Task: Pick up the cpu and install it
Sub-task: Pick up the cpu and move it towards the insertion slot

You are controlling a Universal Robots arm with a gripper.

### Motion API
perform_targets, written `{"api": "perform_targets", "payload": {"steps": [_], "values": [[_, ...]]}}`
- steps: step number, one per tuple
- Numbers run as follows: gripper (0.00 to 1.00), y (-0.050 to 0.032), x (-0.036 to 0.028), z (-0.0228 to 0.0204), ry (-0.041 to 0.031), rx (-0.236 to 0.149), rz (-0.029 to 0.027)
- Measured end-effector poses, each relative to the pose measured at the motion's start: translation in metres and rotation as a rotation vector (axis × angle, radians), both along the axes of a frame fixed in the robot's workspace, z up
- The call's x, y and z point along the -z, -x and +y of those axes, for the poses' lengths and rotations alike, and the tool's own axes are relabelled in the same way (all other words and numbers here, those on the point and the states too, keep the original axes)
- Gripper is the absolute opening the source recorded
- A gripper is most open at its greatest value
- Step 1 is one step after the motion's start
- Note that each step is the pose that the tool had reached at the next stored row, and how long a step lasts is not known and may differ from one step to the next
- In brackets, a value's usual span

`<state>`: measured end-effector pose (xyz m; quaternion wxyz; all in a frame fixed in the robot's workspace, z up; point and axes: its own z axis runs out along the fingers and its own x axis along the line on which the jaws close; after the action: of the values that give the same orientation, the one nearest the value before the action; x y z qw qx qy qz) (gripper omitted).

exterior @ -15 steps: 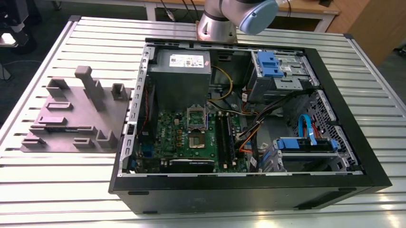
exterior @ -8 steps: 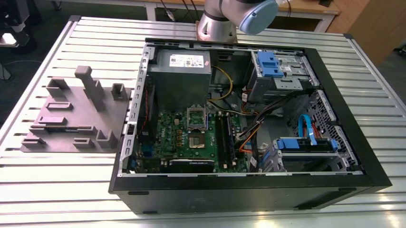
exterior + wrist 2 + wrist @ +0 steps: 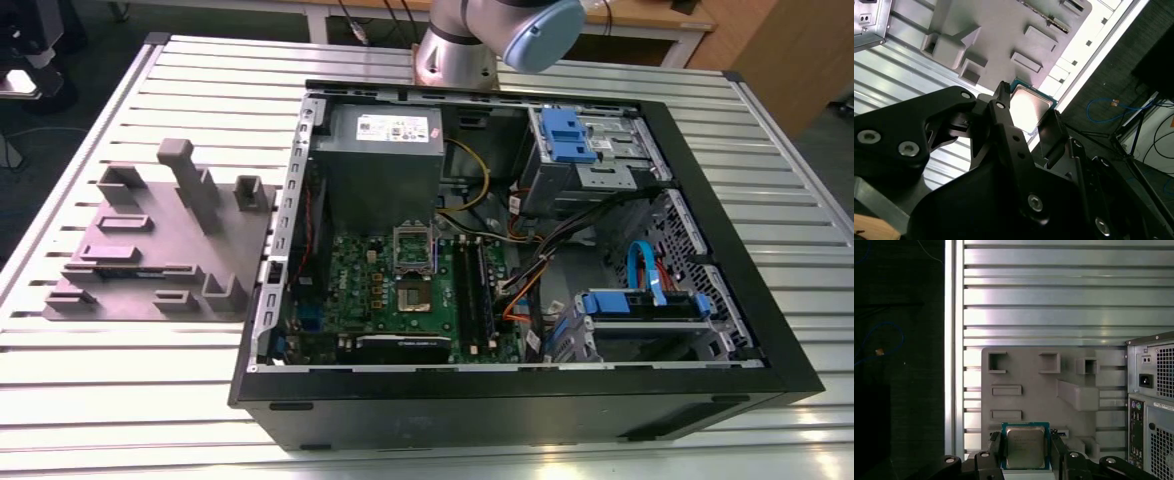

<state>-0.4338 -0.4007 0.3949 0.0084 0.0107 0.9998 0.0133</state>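
Two fingers (image 3: 995, 447) of our gripper (image 3: 1025, 452) clamp the chip (image 3: 1025, 446) by opposite edges, leaving its top free, above the fixture (image 3: 147, 250) at the case's (image 3: 534, 412) nine o'clock, exterior view.

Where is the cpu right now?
In both wrist views the cpu sits clamped in the gripper, held over the grey fixture on the slatted table.

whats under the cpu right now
The cpu, held in the gripper, hangs above the grey fixture on the slatted table. The spot directly beneath it is hidden.
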Motion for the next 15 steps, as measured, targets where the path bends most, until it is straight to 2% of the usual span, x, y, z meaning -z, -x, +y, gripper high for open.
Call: {"api": "perform_targets", "payload": {"steps": [15], "values": [[0.47,-0.0025,0.0001,0.0000,0.0000,0.000,0.0000]]}}
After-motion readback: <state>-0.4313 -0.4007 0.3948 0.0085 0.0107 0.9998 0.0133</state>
